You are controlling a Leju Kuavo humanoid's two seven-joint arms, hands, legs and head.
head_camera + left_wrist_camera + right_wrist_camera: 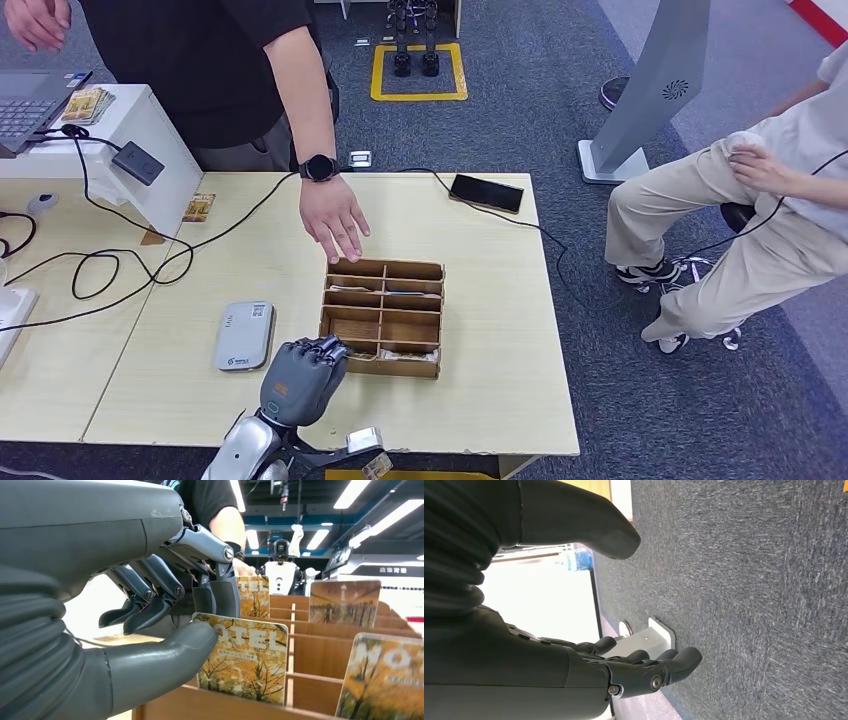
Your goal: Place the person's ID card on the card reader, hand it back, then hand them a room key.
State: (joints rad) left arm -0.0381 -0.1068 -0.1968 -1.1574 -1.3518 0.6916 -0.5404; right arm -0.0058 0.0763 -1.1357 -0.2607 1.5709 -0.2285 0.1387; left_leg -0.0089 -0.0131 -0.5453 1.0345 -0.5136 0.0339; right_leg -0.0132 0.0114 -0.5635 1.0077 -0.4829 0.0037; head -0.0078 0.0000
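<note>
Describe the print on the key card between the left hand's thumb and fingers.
Key card: yellow-orange autumn trees with white HOTEL lettering; clearest in the left wrist view.

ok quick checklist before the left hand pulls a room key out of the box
1. Left hand at the wooden divider box: ok, at its near left corner.
2. Thumb and fingers on either side of the hotel key card: ok, thumb in front, fingers behind.
3. Firm pinch on that card: cannot tell, contact not clear.
4. Neighbouring cards clear: ok, other cards stand in separate slots.
5. Person's hand out of the lift path: ok, it rests at the box's far edge, apart from the robot's hand.
6. Right hand free: ok, fingers loose over carpet, holding nothing.
</note>
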